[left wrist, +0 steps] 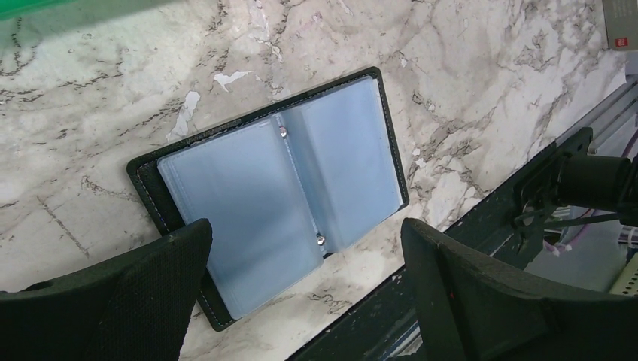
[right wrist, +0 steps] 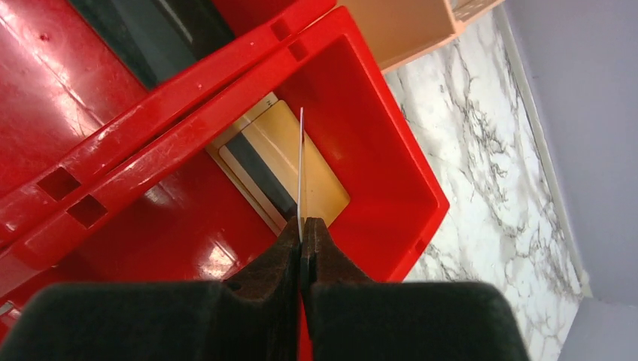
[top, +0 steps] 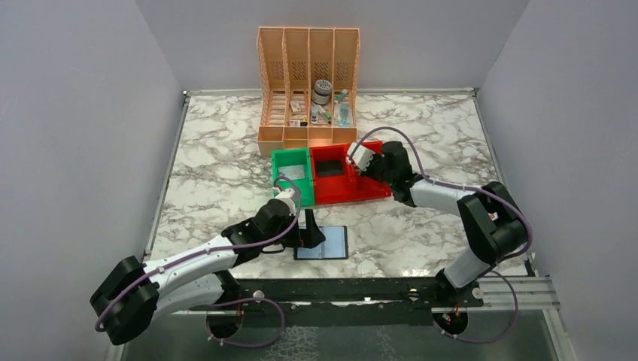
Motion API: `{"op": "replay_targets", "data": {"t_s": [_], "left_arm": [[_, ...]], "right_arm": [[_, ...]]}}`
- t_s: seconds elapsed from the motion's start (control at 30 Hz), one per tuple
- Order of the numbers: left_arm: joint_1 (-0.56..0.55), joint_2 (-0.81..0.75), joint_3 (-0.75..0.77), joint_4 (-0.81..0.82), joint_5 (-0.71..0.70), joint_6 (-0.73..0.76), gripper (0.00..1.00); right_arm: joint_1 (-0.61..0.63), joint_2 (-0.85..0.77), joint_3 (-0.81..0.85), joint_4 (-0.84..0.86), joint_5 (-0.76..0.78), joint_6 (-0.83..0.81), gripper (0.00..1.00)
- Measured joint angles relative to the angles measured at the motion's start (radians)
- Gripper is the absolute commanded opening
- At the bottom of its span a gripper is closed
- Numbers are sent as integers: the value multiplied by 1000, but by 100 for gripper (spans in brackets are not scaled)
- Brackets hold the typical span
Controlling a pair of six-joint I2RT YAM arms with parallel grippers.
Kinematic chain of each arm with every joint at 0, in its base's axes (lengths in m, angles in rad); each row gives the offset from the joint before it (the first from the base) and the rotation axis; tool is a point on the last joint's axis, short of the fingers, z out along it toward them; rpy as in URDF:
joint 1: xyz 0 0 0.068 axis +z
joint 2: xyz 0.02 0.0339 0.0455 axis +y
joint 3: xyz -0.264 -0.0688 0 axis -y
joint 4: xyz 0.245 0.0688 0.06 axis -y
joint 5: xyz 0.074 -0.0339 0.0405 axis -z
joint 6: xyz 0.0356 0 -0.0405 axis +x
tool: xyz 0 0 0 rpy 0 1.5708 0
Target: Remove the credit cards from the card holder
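Nearest the bases, the left gripper (left wrist: 306,226) hangs over the card holder (left wrist: 278,188) with its jaws spread wide and nothing between them. I judge this a ready stance for steadying the wallet or reaching into it. The card holder lies opened flat on the marble table (left wrist: 466,60), pale blue sleeves facing up. The sleeves look bare, though a card tucked deep would be hard to tell. Nothing rests on or against it, so the way down from above is free.

Farther out, the right gripper (right wrist: 302,237) is pinched tight on a pale card (right wrist: 301,165), held edge-on over a compartment of the red bin (right wrist: 384,150). That pose suits a drop onto the tan cards, which lie flat on the bin floor. Only the bin's walls are near, and the held card hangs between them, touching neither.

The green bin (top: 276,171) sits against the red one's left side. Behind both stands the peach organiser (top: 271,135) with small items in its slots — out of either arm's way.
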Motion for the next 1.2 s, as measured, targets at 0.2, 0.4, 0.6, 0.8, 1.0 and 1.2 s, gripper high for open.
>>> {"op": "replay_targets", "data": {"t_s": [0.2, 0.4, 0.6, 0.8, 1.0, 1.2], "left_arm": [[0, 2, 1, -1, -1, 10, 99], [0, 16, 21, -5, -1, 24, 99], [0, 32, 28, -4, -2, 36, 99], [0, 45, 28, -5, -3, 39, 99], [0, 45, 28, -5, -5, 40, 99], [0, 39, 28, -5, -5, 39, 99]], "right_arm": [[2, 53, 19, 4, -7, -87, 1], [4, 98, 31, 51, -6, -112, 3], [12, 147, 88, 64, -6, -138, 10], [13, 160, 95, 27, -11, -169, 22], [13, 160, 95, -8, -22, -183, 31], [13, 160, 108, -35, -23, -176, 51]]}}
